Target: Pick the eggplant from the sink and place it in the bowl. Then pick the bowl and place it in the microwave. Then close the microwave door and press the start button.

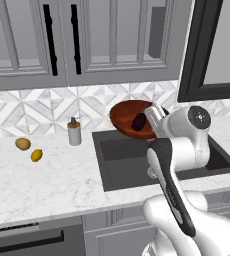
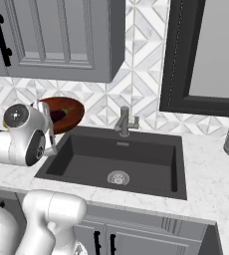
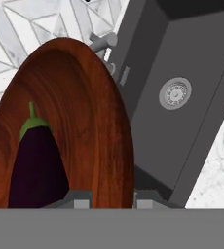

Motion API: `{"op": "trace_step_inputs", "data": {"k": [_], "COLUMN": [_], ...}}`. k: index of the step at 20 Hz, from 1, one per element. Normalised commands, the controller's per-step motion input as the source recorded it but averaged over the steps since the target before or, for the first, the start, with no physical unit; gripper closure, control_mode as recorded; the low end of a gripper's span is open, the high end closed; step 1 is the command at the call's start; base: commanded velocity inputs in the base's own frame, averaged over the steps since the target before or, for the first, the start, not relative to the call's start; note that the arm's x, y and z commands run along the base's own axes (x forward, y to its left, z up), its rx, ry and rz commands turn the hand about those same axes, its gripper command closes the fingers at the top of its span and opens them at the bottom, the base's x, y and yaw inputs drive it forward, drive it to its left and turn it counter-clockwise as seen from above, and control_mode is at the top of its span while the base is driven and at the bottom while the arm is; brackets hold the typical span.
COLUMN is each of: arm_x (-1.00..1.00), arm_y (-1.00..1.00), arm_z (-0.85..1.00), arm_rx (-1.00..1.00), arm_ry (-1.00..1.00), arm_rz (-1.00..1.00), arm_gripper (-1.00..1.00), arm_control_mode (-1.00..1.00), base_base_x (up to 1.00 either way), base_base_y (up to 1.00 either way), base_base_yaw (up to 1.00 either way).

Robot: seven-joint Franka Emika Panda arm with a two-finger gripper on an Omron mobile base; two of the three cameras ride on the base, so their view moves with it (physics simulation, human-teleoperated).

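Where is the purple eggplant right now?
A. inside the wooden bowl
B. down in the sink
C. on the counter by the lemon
A: the eggplant lies inside the bowl, which the gripper holds by its rim, tilted, above the sink.

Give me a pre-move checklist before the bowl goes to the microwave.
1. Eggplant in the bowl: ok, it lies inside against the wood.
2. End effector on the bowl's rim: ok, a fingertip sits on each side of the rim.
3. Bowl lifted off the counter: ok, it is held up above the sink edge.
4. Bowl level: not ok, it is tilted steeply, so the eggplant might slide.
5. Sink free of task items: ok, just the drain shows.
6. Microwave door open and path clear: cannot tell.
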Motion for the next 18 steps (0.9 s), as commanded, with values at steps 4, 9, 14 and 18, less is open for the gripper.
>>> {"op": "trace_step_inputs", "data": {"k": [4, 9, 14, 18], "arm_x": [-0.58, -0.56, -0.56, -0.48], "arm_y": [-0.43, -0.38, -0.27, 0.03], "arm_z": [0.82, 0.66, 0.55, 0.23], "arm_rx": [0.02, 0.0, 0.0, 0.0], "arm_ry": [-0.04, 0.0, 0.0, 0.0], "arm_rz": [-0.12, -0.08, -0.05, 0.0], "arm_gripper": [1.0, 1.0, 1.0, 1.0], "arm_control_mode": [-1.0, -1.0, -1.0, -1.0], "base_base_x": [0.0, 0.0, 0.0, 0.0], "base_base_y": [0.0, 0.0, 0.0, 0.0], "base_base_yaw": [0.0, 0.0, 0.0, 0.0]}}
